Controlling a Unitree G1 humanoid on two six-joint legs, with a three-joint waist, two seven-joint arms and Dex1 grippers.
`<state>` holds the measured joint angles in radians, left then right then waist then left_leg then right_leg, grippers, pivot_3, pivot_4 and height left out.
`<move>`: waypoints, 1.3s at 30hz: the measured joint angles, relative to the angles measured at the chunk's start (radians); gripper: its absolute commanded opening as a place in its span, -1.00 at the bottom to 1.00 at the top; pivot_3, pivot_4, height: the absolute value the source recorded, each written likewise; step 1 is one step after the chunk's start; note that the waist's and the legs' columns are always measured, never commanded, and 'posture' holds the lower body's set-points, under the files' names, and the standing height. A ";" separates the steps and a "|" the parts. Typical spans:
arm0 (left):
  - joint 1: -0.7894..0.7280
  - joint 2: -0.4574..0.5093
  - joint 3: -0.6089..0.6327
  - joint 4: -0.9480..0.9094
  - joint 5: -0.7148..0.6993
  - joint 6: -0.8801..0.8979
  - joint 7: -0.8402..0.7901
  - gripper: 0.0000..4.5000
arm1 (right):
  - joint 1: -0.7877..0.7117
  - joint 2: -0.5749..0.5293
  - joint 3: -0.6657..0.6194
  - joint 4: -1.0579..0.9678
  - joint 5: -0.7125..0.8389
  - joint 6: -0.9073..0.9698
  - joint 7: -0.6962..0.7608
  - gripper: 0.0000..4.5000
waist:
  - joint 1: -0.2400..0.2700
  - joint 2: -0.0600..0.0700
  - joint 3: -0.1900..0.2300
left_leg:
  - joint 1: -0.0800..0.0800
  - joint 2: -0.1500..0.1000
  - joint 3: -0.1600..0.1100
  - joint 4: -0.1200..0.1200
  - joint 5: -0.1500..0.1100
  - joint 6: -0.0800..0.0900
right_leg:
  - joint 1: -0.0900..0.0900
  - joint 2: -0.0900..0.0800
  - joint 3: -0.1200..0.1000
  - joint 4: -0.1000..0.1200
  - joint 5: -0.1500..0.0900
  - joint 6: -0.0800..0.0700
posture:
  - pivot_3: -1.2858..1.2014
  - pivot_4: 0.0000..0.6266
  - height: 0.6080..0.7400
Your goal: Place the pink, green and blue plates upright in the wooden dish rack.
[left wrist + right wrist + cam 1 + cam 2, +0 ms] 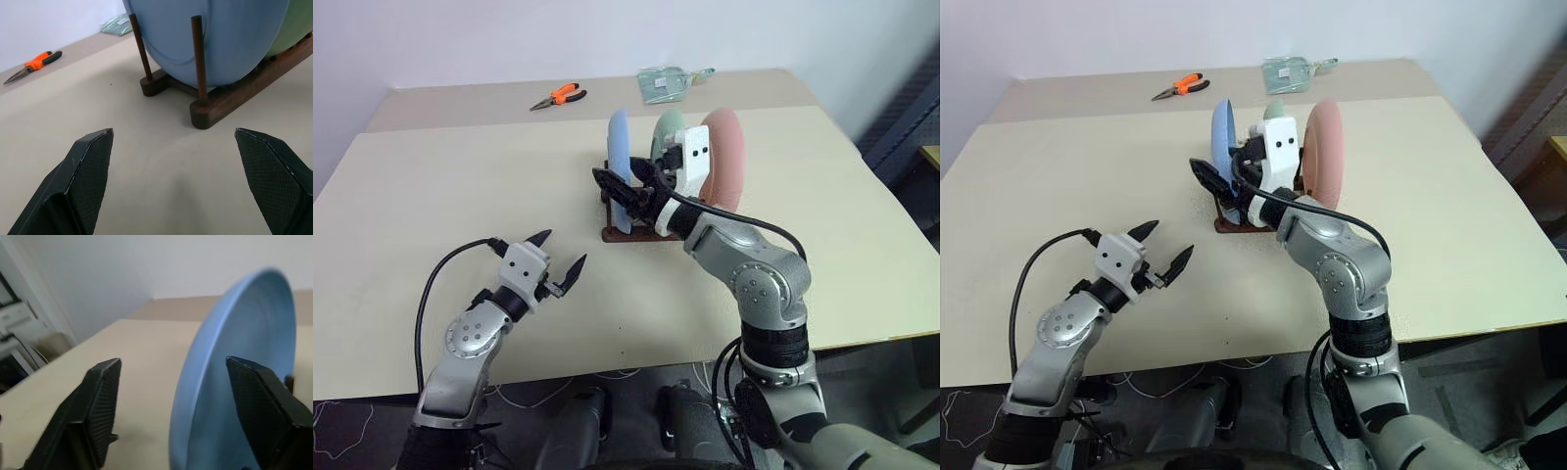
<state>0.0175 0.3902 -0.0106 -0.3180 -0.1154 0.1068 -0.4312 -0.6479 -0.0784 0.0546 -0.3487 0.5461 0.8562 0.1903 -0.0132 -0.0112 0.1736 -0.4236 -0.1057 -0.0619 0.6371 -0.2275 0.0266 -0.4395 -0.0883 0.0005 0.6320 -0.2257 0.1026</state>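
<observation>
The surface [460, 186] is a pale beige top with a matt finish; a seam runs across it toward the far side, where a second, slightly darker strip lies against a plain whitish wall [460, 39]; the near edge shows a thin wooden lip, and cables hang below it; at the far right a dark piece of furniture stands beyond the corner, too cut off to identify.

The wooden dish rack [230, 95] sits right of the middle of the surface, dark brown, with thin upright pegs rising from two base rails; three plates stand upright in it: the blue plate [619, 147] on the left, the green plate [668, 129] in the middle, the pink plate [724, 157] on the right.

The right claw [625, 188] is at the blue plate's near rim; its fingers stand apart with the rim between them, and in the right wrist view neither finger clearly presses the plate. The left claw [558, 257] hovers over bare surface to the near left of the rack, spread wide and holding nothing.

On the far strip lie pliers with orange handles [558, 96] to the left and a translucent green dustpan [664, 83] to the right; no brand, label or writing can be read anywhere.
</observation>
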 measured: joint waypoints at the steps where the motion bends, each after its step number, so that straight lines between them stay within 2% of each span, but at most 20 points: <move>1: 0.000 -0.002 -0.002 0.000 0.002 -0.003 0.000 0.82 | -0.011 -0.018 0.012 -0.001 -0.018 -0.014 0.010 0.58 | 0.000 0.000 0.000 | 0.000 0.000 0.000 0.000 0.000 0.000 | 0.000 0.000 0.000 0.000 0.000 0.000 | 0.03 -0.52 1.00; 8: -0.015 -0.007 -0.005 0.008 0.005 -0.005 0.000 0.82 | -0.069 -0.157 0.042 -0.010 -0.121 -0.112 0.088 0.58 | 0.002 0.000 0.000 | 0.000 0.000 0.000 0.000 0.000 0.000 | 0.003 0.000 0.000 -0.001 0.000 0.000 | 0.03 -0.52 1.00; 12: -0.039 -0.020 -0.003 0.025 0.003 -0.005 0.003 0.82 | -0.079 -0.289 0.037 -0.025 -0.186 -0.220 0.168 0.58 | 0.005 0.000 0.000 | 0.000 0.000 0.000 0.000 0.000 0.000 | 0.004 0.000 -0.001 -0.001 0.000 0.000 | 0.03 -0.52 1.00; 16: -0.057 -0.011 0.020 0.066 0.003 -0.014 0.000 0.82 | -0.044 -0.418 -0.110 -0.026 -0.168 -0.298 0.258 0.58 | 0.006 0.000 0.000 | 0.000 0.000 0.000 0.001 0.000 0.000 | 0.005 0.000 -0.001 -0.002 0.000 0.000 | 0.03 -0.52 1.00; 20: -0.064 0.041 0.077 0.138 0.003 -0.042 -0.008 0.82 | 0.106 -0.556 -0.321 0.025 -0.121 -0.325 0.355 0.58 | 0.018 0.000 0.000 | 0.000 0.000 0.001 0.001 0.000 0.001 | 0.006 -0.001 0.000 -0.003 0.000 0.000 | 0.03 -0.52 1.00; 23: -0.067 0.050 0.096 0.174 0.003 -0.058 -0.016 0.82 | 0.225 -0.628 -0.419 0.086 -0.106 -0.352 0.429 0.58 | 0.024 0.000 0.000 | 0.001 0.001 0.001 0.001 0.000 0.001 | 0.006 -0.001 0.000 -0.003 0.000 0.000 | 0.03 -0.52 1.00; 26: -0.047 0.079 0.106 0.200 0.005 -0.069 -0.031 0.82 | 0.384 -0.654 -0.463 0.147 -0.109 -0.390 0.503 0.58 | 0.026 0.000 0.000 | 0.001 0.001 0.001 0.001 -0.001 0.002 | 0.007 -0.001 0.000 -0.004 0.000 0.000 | 0.03 -0.52 1.00; 29: -0.015 0.087 0.114 0.199 -0.002 -0.068 -0.050 0.82 | 0.484 -0.651 -0.462 0.204 -0.110 -0.410 0.548 0.58 | 0.022 0.004 0.001 | 0.002 0.001 0.003 0.001 -0.001 0.002 | 0.007 -0.001 0.002 -0.003 0.000 0.000 | 0.03 -0.52 1.00; 39: 0.057 0.086 0.115 0.146 -0.014 -0.046 -0.063 0.82 | 0.505 -0.620 -0.346 0.219 -0.119 -0.482 0.607 0.58 | 0.026 0.005 0.000 | 0.003 0.002 0.003 0.001 -0.001 0.002 | 0.009 -0.001 0.002 -0.004 0.000 -0.001 | 0.03 -0.52 1.00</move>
